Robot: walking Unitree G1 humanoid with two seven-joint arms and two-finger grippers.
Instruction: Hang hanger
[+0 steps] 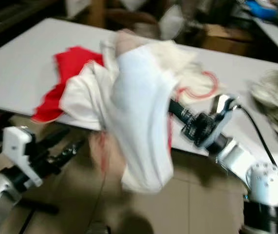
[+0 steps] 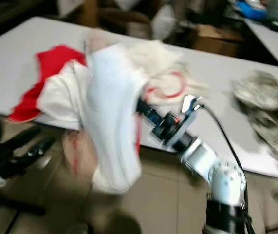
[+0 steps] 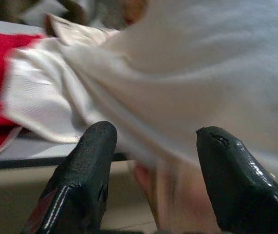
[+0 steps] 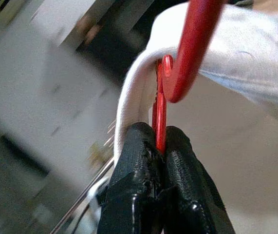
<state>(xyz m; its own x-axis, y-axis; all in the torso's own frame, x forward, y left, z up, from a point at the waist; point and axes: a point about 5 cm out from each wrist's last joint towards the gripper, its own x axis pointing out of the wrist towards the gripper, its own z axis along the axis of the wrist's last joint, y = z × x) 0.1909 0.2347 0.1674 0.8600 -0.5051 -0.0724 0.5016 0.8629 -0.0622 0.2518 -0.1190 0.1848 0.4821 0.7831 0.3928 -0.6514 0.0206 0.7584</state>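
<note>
Two grippers show: the right gripper has its jaws clamped on a red hanger carrying a white garment above the table edge, while the left gripper hangs open-jawed below.

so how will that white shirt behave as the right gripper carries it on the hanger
Probably floppy: the white shirt drapes in loose folds below the right gripper. It looks light, hanging from a thin red hanger. It may swing or slip, since the fingers pinch the hanger.
</note>
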